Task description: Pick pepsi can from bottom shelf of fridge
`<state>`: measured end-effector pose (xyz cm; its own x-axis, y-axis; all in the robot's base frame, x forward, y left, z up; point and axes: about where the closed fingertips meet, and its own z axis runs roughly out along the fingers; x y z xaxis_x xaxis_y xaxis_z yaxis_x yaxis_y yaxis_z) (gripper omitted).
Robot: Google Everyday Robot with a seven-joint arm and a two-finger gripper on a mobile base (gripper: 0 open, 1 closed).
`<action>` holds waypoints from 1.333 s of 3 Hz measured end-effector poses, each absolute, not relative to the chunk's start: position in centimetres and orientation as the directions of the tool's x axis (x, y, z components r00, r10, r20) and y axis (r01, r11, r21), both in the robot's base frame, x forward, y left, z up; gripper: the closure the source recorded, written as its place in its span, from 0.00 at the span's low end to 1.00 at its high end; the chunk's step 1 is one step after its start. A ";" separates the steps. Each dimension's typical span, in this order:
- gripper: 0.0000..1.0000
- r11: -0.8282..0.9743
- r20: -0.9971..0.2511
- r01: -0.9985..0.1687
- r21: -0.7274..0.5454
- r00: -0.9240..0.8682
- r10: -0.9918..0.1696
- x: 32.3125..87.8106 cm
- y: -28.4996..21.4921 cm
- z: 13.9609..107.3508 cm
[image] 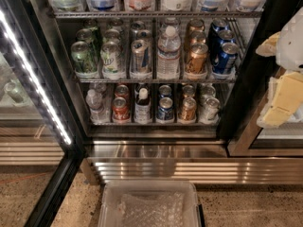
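The fridge (241,103) stands open in front of me, black-framed, with wire racks of cans and bottles. On the bottom shelf (151,123) the blue pepsi can (165,109) stands in the front row, right of centre, with a second blue can behind it. A dark bottle (142,105) is on its left and a copper-gold can (188,109) on its right. A red can (120,109) stands further left. My gripper (284,74), white with yellowish parts, hangs at the right edge of the view, outside the fridge and above and to the right of the bottom shelf.
The open glass door with its white LED strip (35,79) stands at the left. A steel grille (189,169) runs below the fridge opening. A clear plastic bin (149,205) sits on the speckled floor in front. The middle shelf (151,80) holds cans and a water bottle.
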<state>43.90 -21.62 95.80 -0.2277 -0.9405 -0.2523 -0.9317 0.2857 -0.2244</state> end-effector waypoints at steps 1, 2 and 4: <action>0.00 0.335 -0.384 -0.937 -0.094 -0.277 -0.881 43.8 -20.5 88.2; 0.00 0.351 -0.559 -0.932 0.089 -0.338 -0.757 43.2 -17.1 78.1; 0.00 0.326 -0.741 -0.904 0.276 -0.416 -0.527 45.3 -11.6 69.0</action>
<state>45.28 -11.58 68.98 -0.4160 -0.5266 -0.7414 -0.9043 0.3257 0.2760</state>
